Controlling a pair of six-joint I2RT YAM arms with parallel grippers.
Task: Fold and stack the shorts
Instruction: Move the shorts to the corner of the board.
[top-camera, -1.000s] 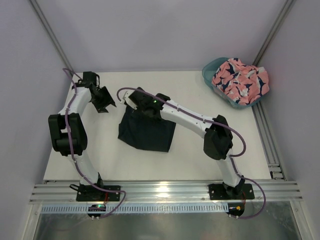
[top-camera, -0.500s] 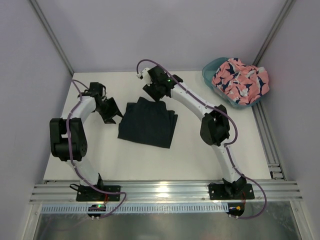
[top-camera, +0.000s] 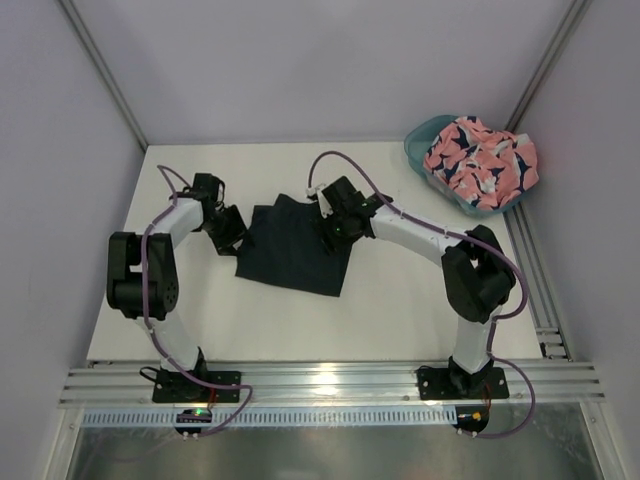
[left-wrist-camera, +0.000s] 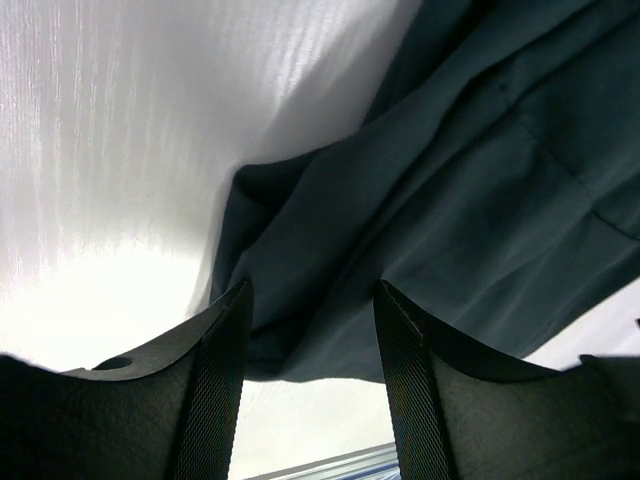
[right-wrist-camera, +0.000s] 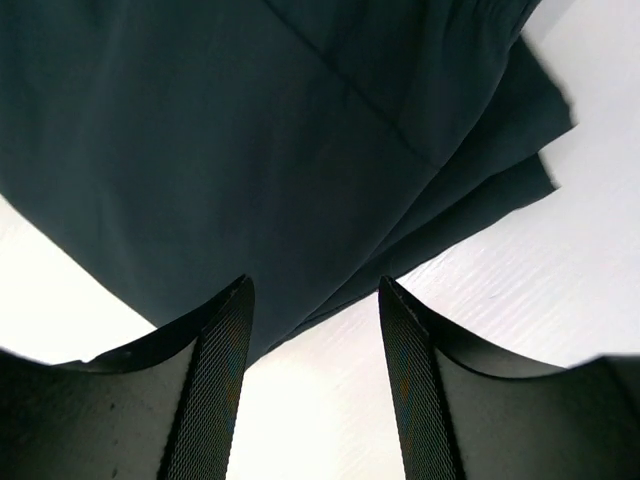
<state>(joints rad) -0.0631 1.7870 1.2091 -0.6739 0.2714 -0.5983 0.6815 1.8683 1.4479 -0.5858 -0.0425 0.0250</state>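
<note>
now that the right tool (top-camera: 337, 222) has swung back from beyond the far hem, it and the left tool (top-camera: 229, 231) hang spread and empty. the dark shorts (top-camera: 290, 257) lie under and between them on the bench (top-camera: 390, 320), so the fold is probably laid. the pink shorts (top-camera: 480, 160) sit far right of the right tool.

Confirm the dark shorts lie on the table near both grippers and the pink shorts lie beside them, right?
Not beside them: the top external view shows the pink shorts in the teal tub at the far right corner, apart from the dark shorts. The rest holds.
</note>
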